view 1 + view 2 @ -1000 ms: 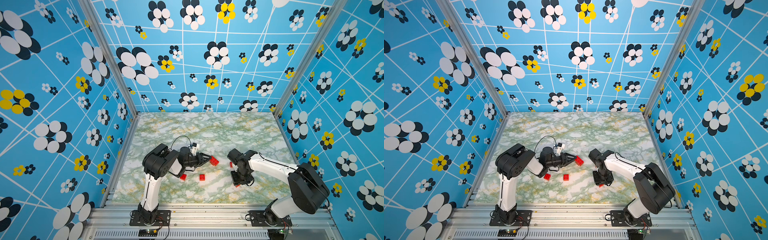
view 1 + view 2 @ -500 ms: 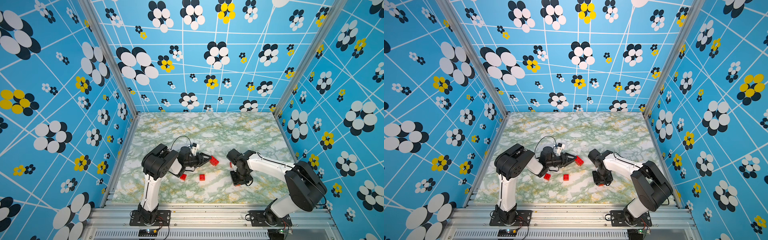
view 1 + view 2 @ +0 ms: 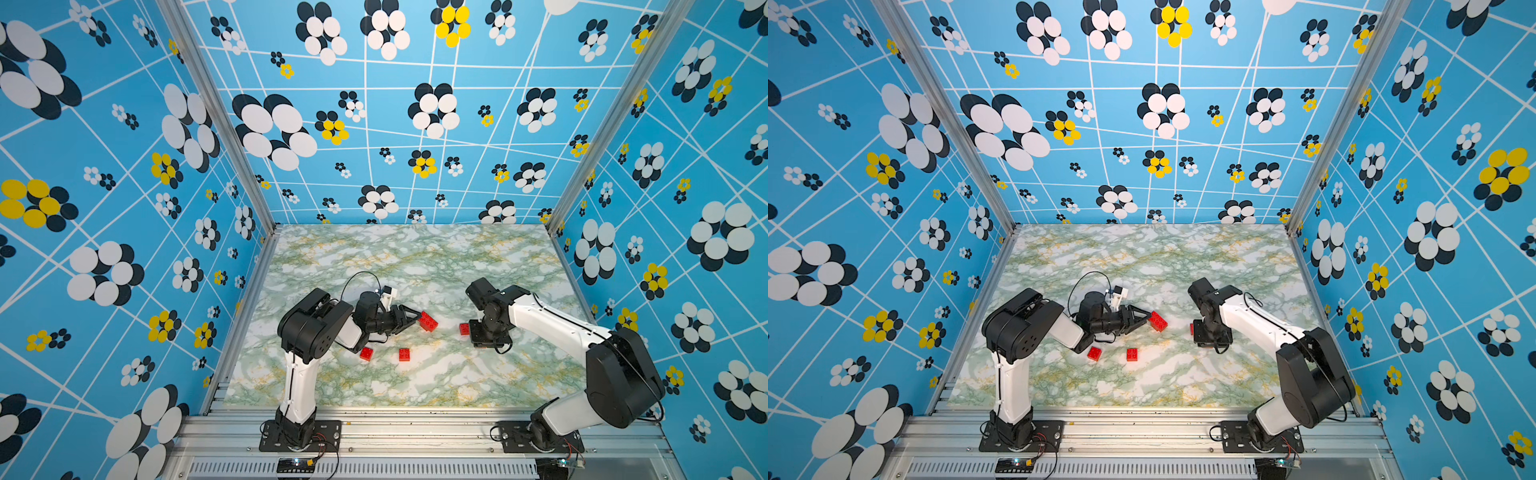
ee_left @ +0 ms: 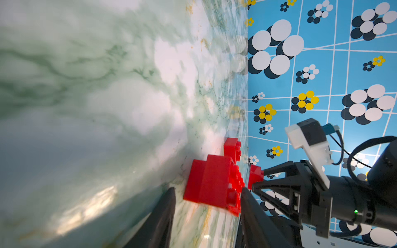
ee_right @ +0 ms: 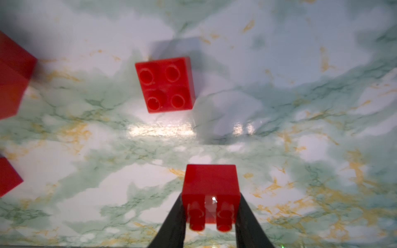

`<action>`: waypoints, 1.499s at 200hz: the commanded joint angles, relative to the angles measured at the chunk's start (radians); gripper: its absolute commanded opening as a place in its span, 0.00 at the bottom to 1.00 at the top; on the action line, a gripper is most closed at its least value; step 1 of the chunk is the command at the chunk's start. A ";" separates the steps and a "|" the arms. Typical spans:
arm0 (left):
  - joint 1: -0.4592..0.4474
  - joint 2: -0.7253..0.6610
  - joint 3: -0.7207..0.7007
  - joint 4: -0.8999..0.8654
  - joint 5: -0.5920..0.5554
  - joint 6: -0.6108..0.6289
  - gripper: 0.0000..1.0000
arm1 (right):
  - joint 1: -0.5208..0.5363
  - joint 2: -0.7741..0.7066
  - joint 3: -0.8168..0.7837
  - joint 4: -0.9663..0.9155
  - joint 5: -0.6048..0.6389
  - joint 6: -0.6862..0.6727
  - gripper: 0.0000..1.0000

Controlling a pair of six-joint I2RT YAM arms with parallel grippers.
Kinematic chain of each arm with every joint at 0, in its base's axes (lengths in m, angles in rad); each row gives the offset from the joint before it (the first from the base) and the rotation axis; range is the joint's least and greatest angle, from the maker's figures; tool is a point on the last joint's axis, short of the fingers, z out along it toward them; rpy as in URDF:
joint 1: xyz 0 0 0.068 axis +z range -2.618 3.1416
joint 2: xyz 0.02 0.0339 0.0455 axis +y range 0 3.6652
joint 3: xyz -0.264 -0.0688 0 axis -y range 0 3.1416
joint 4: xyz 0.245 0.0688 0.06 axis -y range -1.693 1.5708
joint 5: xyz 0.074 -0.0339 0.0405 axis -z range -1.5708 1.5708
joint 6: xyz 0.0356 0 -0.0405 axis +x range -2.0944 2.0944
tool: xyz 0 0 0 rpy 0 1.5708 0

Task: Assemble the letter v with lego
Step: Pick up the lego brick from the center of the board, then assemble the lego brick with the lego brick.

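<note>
Push the small brick onto the red clump, slow and straight

The right gripper (image 5: pixel 210 196) pinches one small red brick (image 5: pixel 211 180) tight. The left gripper (image 4: pixel 208 190) has a finger on each side of the joined red bricks (image 4: pixel 206 178), which lie on the marble table (image 3: pixel 415 257) near the middle. I cannot tell if it squeezes them or just stands around them. I think it should hold the clump firm first, so it does not slide. Then the small brick's bumps must line up with the holes before any push. One loose brick (image 5: pixel 165 84) sits bumps up close by, and two more bricks (image 3: pixel 366 353) (image 3: pixel 404 354) wait near the left arm. The letter v is not made yet.
</note>
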 commanded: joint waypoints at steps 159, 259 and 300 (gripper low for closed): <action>0.026 -0.044 -0.028 -0.094 -0.012 0.048 0.52 | -0.074 0.231 0.178 0.037 -0.074 -0.170 0.26; 0.026 -0.040 -0.026 -0.093 -0.011 0.048 0.51 | -0.073 0.247 0.205 -0.042 -0.061 -0.186 0.25; 0.026 -0.038 -0.028 -0.089 -0.012 0.048 0.51 | -0.073 0.278 0.217 -0.046 -0.060 -0.188 0.25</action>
